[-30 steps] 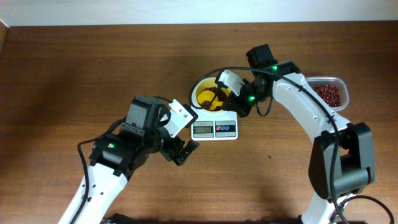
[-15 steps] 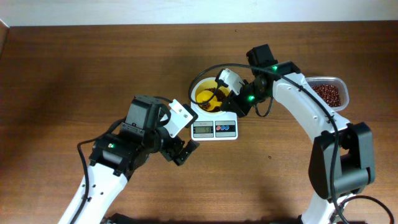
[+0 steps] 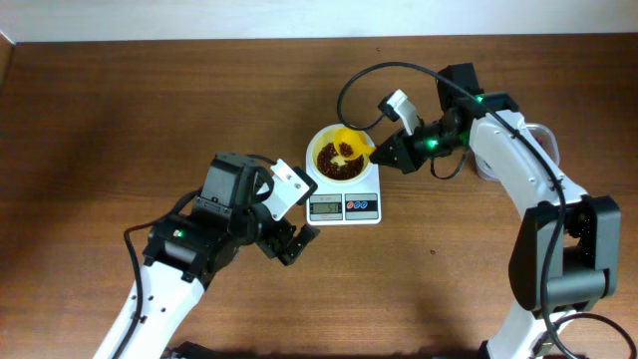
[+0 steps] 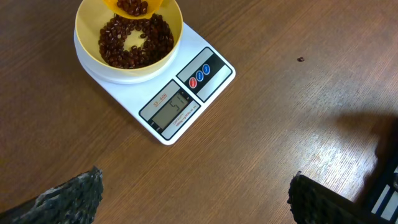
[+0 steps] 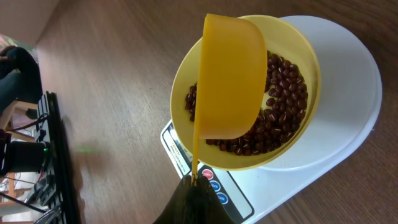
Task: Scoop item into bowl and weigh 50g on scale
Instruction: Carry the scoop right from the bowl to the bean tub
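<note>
The beans point(image 4: 134, 43) lie as a loose ring in the bottom of the yellow bowl point(image 4: 87, 25), with a bare patch at the middle. The bowl stands on the round plate of the white scale point(image 4: 186, 93), near the middle of the surface. The scale's long axis runs from the bowl to its display and buttons, which face the near edge. A yellow scoop point(image 5: 230, 81) with a few beans in it hangs over the right side of the bowl. Its handle runs away to the right into the right gripper point(image 3: 391, 155), which is clamped on the handle's end just beside the scale. The left gripper point(image 4: 196, 180) hovers spread wide and empty over bare wood, near the scale's front edge.
</note>
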